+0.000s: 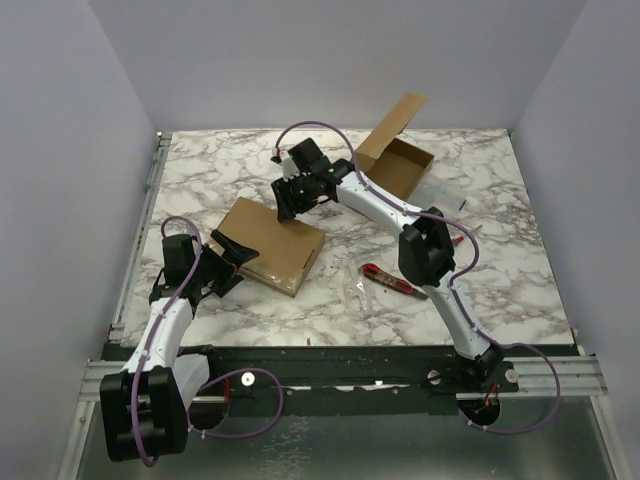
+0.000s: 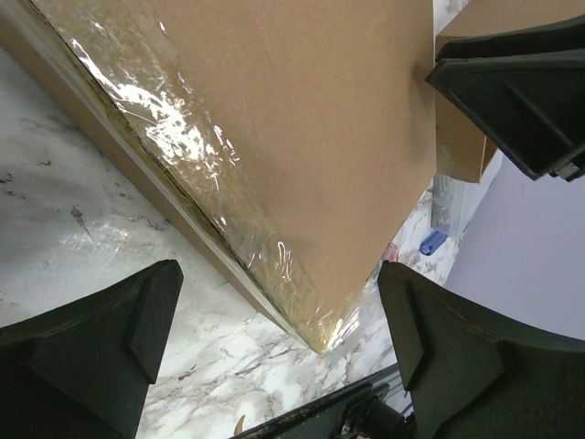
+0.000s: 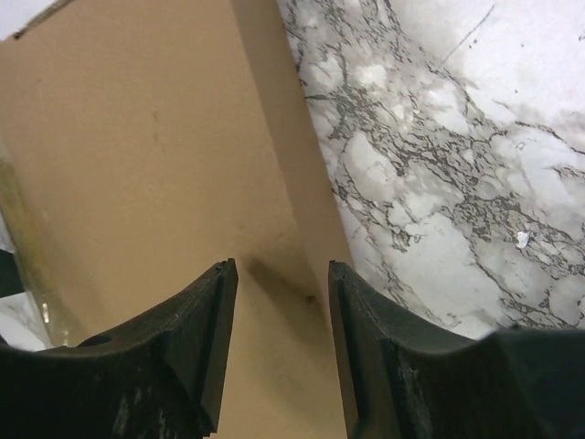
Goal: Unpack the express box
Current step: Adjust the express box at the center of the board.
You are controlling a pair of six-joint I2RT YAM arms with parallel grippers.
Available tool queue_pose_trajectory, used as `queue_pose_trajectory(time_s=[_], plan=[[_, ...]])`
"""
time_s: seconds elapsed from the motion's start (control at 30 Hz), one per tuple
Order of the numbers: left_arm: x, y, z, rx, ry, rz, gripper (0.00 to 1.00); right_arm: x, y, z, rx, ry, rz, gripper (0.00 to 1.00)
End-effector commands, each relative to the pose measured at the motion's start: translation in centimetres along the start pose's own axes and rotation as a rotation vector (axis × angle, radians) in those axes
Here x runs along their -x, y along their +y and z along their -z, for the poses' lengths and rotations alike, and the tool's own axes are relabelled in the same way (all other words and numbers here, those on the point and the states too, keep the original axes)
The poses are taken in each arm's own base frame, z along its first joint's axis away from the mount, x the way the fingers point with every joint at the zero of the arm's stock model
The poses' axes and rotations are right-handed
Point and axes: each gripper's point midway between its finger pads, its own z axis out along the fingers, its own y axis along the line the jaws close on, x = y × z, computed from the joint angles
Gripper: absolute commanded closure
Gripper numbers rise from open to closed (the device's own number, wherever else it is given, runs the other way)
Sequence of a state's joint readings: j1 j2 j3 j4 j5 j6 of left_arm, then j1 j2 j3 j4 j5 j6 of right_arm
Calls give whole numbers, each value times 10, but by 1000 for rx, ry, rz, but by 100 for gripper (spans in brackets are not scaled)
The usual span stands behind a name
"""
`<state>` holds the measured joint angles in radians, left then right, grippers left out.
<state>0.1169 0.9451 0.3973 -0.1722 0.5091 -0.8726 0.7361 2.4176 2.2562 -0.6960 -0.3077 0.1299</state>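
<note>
The express box (image 1: 270, 245) is a flat brown carton lying on the marble table left of centre, its edge covered with shiny clear tape (image 2: 183, 137). My left gripper (image 1: 232, 258) is at the box's near left corner. Its jaws stand wide open, and the taped corner (image 2: 320, 329) points into the gap between them (image 2: 279, 306) without touching either finger. My right gripper (image 1: 292, 203) hovers over the box's far edge. In the right wrist view its fingers (image 3: 279, 274) stand partly closed above the cardboard top (image 3: 137, 183), with nothing between them.
A second carton (image 1: 397, 165) stands open at the back with its flap raised. A red utility knife (image 1: 392, 280) lies right of the flat box, next to the right arm. A small blue object (image 2: 432, 241) lies on the table beyond the box.
</note>
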Motion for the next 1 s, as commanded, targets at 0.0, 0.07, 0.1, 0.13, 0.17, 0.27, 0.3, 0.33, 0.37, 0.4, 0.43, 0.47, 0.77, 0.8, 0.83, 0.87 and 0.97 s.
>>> queue_pose_trajectory(time_s=[0.0, 0.07, 0.1, 0.13, 0.17, 0.27, 0.3, 0.33, 0.37, 0.4, 0.43, 0.47, 0.77, 0.8, 0.83, 0.87, 0.97], plan=[[-1, -3, -1, -28, 13, -1, 1, -16, -15, -19, 23, 34, -33, 48], [-1, -3, -1, -29, 15, -3, 1, -17, -17, -21, 27, 35, -41, 50], [-1, -3, -1, -30, 15, -3, 1, -17, -19, -22, 28, 33, -46, 52], [-1, -4, -1, -31, 15, -5, 1, -17, -20, -22, 32, 32, -52, 53], [0, -4, -2, -33, 15, -6, 1, -18, -22, -23, 38, 33, -61, 55], [-1, -4, -2, -34, 17, -3, 1, -24, -33, -27, 21, 44, -99, 60], [-1, -4, -2, -35, 17, -2, 1, -27, -39, -28, 8, 49, -115, 63], [-1, -4, -2, -37, 18, -2, 1, -29, -45, -29, -4, 53, -129, 67], [-1, -4, -3, -39, 18, -1, 1, -32, -50, -29, -14, 56, -148, 70], [-2, -4, -3, -43, 19, 1, 1, -34, -55, -29, -19, 59, -164, 71], [-1, -5, -3, -48, 18, 1, 1, -37, -58, -29, -14, 60, -179, 71], [-1, -6, -4, -52, 17, 3, 1, -39, -60, -29, -6, 60, -196, 72], [-1, -4, -13, -81, 15, 42, 1, -52, -75, -30, 48, 75, -321, 83], [-1, -2, -13, -81, 12, 48, 1, -53, -81, -30, 40, 76, -341, 83], [-2, -2, -13, -85, 9, 54, 1, -55, -85, -30, 35, 77, -357, 84], [-3, -3, -13, -95, 6, 56, 1, -56, -88, -30, 33, 78, -369, 85], [-3, -6, -12, -122, 0, 66, 1, -59, -95, -31, 31, 86, -411, 87]])
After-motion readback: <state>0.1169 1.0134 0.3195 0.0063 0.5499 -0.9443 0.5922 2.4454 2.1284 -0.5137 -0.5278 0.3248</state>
